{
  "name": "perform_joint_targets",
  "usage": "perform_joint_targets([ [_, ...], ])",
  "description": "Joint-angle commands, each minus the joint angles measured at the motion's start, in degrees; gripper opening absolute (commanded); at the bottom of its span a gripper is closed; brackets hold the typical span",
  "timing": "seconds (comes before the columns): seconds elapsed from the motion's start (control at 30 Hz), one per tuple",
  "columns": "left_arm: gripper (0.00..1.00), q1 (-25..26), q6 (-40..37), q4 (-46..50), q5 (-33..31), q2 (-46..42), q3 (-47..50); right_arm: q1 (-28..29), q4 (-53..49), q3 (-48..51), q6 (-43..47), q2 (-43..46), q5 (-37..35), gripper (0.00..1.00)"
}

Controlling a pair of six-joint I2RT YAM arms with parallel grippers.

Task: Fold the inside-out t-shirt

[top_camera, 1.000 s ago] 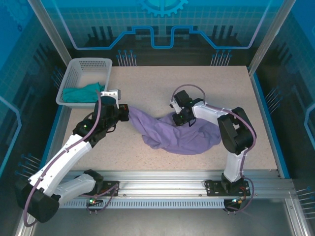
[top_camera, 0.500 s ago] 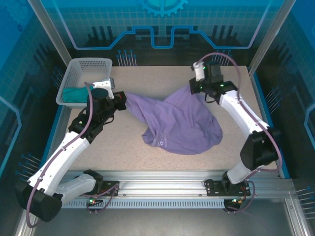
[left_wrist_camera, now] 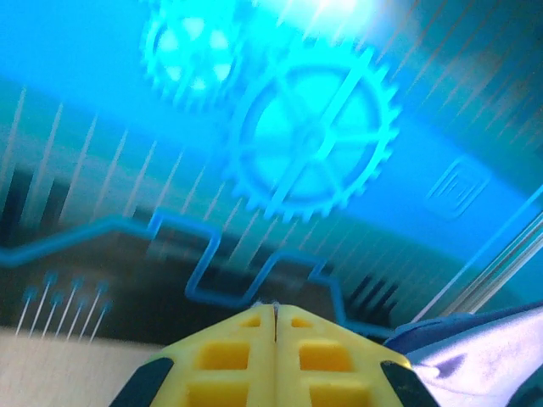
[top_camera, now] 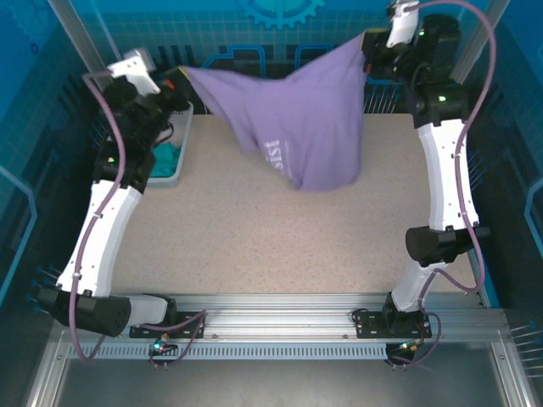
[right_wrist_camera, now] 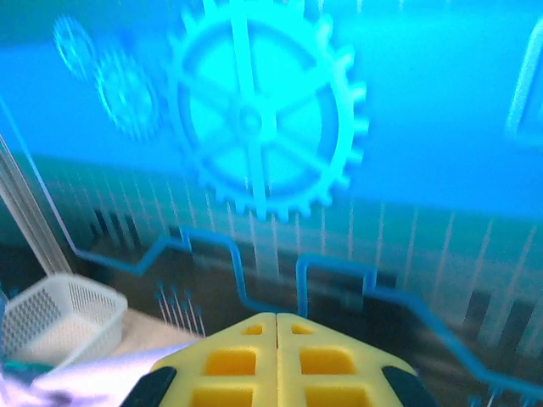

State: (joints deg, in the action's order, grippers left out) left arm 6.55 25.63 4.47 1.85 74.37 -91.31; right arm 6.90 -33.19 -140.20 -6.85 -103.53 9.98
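Note:
The lavender inside-out t-shirt (top_camera: 301,114) hangs in the air above the table, stretched between both raised arms, with part of its white print (top_camera: 276,154) showing. My left gripper (top_camera: 180,75) is shut on the shirt's upper left corner and my right gripper (top_camera: 371,44) on its upper right corner. In the left wrist view the yellow fingers (left_wrist_camera: 246,356) are pressed together around the left gripper (left_wrist_camera: 274,310), with purple cloth (left_wrist_camera: 479,356) at the lower right. In the right wrist view the right gripper (right_wrist_camera: 277,319) is equally shut, with cloth (right_wrist_camera: 81,377) at the lower left.
A white basket (top_camera: 181,136) with a teal-green garment (top_camera: 165,161) stands at the table's back left, partly behind the left arm; the basket (right_wrist_camera: 55,318) also appears in the right wrist view. The speckled tabletop (top_camera: 280,246) lies below the hanging shirt.
Both grippers have risen high and moved back and apart, lifting the shirt off the table. It went from a crumpled heap to a hanging sheet.

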Motion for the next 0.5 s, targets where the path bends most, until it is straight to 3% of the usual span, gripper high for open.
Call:
perform_joint_targets([
  [0.0, 0.00, -0.57, 0.03, -5.41, 9.95, -5.50, -0.90, -0.08, -4.56, 0.01, -0.19, 4.74, 1.86, 0.00],
  [0.17, 0.00, -0.39, 5.89, -9.86, 16.74, -16.78, 22.73, 0.72, 8.96, 42.42, -3.49, 26.37, 0.94, 0.00],
  [0.3, 0.00, 0.00, 8.98, -5.95, 20.48, -25.00, 42.54, 3.71, 9.16, 69.93, -6.68, 39.00, -0.92, 0.00],
  [0.4, 0.15, 0.39, 10.32, -1.87, 22.13, -29.76, 55.22, 4.88, 6.66, 86.12, -10.09, 43.21, -1.24, 0.09],
  [0.47, 0.36, 0.74, 11.20, -0.69, 22.79, -31.99, 62.65, 5.46, 7.66, 95.83, -12.85, 44.02, 0.47, 0.22],
])
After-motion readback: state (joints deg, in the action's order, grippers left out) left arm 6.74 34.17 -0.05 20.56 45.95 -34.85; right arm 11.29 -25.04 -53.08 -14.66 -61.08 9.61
